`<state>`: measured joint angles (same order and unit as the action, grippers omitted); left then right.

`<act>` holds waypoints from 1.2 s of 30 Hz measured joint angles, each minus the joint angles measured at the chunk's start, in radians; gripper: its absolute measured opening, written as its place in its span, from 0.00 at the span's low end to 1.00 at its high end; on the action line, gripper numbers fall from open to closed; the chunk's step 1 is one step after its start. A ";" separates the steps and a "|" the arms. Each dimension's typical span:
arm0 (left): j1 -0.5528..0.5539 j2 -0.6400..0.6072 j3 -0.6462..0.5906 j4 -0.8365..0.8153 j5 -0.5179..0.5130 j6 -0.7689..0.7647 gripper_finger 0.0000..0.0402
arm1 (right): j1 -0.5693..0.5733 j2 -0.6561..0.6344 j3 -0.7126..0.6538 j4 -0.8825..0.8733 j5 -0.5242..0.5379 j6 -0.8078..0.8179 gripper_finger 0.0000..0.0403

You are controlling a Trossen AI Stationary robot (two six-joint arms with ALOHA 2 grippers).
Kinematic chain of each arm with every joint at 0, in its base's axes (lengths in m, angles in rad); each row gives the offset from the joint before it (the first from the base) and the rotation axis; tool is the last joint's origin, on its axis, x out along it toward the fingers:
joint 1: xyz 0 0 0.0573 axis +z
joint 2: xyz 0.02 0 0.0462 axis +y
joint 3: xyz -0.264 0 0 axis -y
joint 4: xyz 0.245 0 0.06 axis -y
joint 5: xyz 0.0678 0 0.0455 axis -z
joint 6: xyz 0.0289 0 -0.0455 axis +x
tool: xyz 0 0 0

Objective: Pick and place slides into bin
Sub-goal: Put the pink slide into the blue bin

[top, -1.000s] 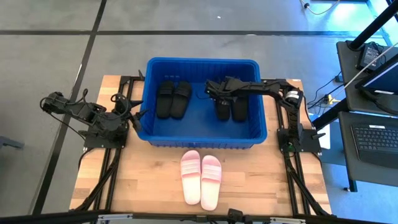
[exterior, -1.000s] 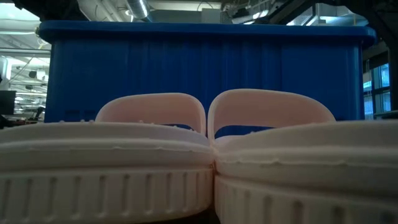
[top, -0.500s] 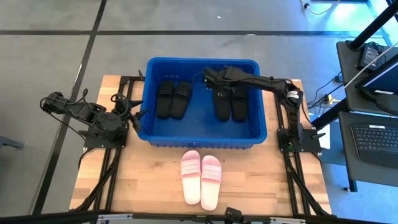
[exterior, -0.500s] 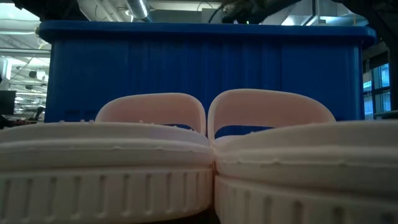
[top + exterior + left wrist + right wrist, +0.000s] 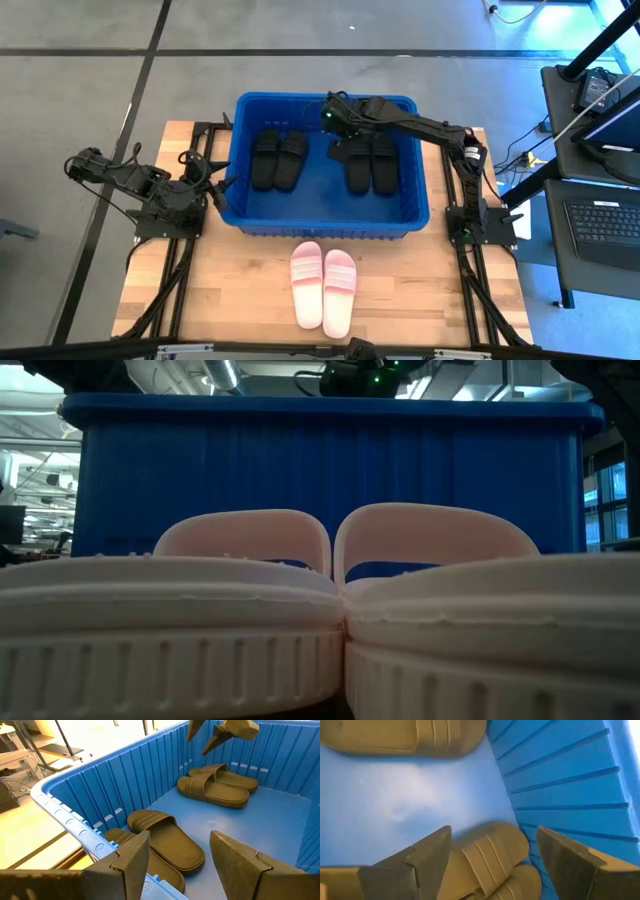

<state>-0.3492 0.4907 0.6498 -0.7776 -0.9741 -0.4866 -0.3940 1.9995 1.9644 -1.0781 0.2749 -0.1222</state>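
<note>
- From above, we see our right gripper [image 5: 330,112] open and empty over the inside of the bin [image 5: 415,215]. A second ago it hung lower over the right black slides [image 5: 366,165]; now it has lifted clear. The left black slides [image 5: 277,158] lie inside too.
- Level across the bench, the pink slides [image 5: 330,610] fill the near edge, outside the bin.
- Our left gripper [image 5: 195,865] waits open, holding nothing, at the bin's left rim.
- Our right wrist view shows spread fingers [image 5: 420,857] above black slides. We judge the pink pair comes next.
</note>
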 joint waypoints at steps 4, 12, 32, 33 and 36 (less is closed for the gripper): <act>0.000 0.000 0.000 0.000 0.000 0.000 0.50 | 0.012 0.000 -0.005 0.083 -0.014 0.046 0.72; 0.000 0.000 0.000 0.000 0.000 0.000 0.50 | 0.040 0.000 -0.009 0.331 -0.071 0.039 0.72; 0.000 0.000 0.000 0.000 0.000 0.000 0.50 | 0.065 -0.004 -0.011 0.571 -0.138 0.000 0.72; 0.000 0.000 0.000 0.000 0.000 0.000 0.50 | 0.065 -0.005 -0.011 0.571 -0.138 -0.014 0.72; 0.000 0.000 0.000 0.001 0.000 0.000 0.50 | 0.065 -0.021 -0.011 0.559 -0.138 -0.040 0.72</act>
<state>-0.3491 0.4905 0.6496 -0.7769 -0.9745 -0.4869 -0.3290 1.9786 1.9530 -0.5189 0.1371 -0.1623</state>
